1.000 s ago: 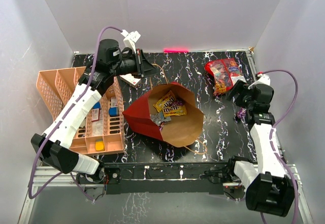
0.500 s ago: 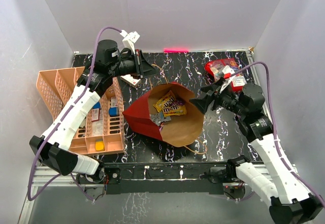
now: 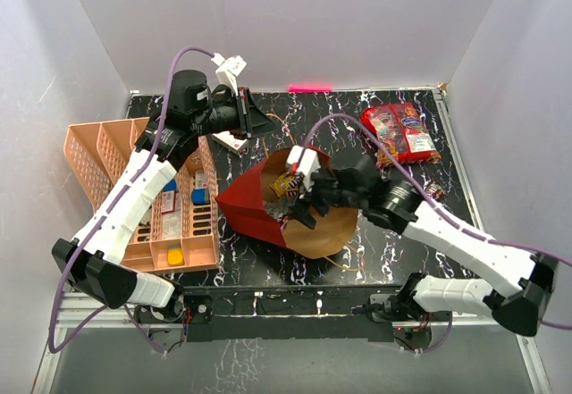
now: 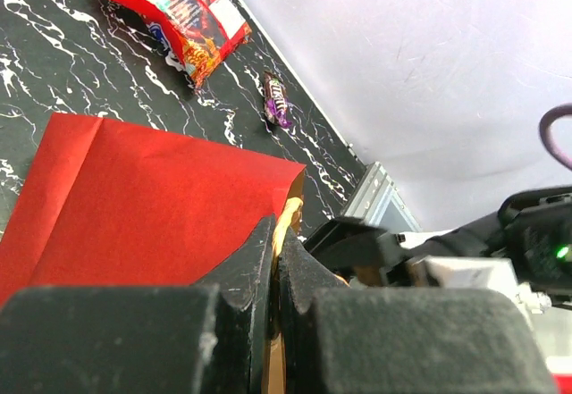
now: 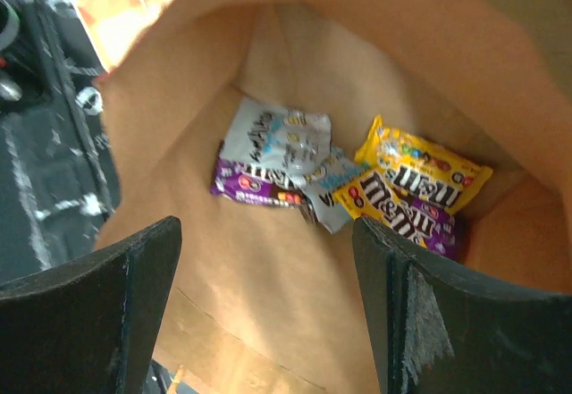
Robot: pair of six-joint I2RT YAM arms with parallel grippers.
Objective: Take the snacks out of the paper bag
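Right gripper (image 3: 304,205) has swung into the bag (image 3: 255,206) mouth, jaws wide and empty above the snacks (image 5: 357,180); left gripper (image 4: 275,242) clamps the handle; pickup imminent.

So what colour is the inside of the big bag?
Plain brown inside the paper bag, though red outside; the right wrist view shows it best.

Overhead view: I see bright, even light from above, with faint shading on the walls (image 3: 357,19). Right wrist view: I get motion blur throughout; the paper bag (image 5: 295,54) interior glows warm, my near fingers (image 5: 89,314) dark and unfocused.
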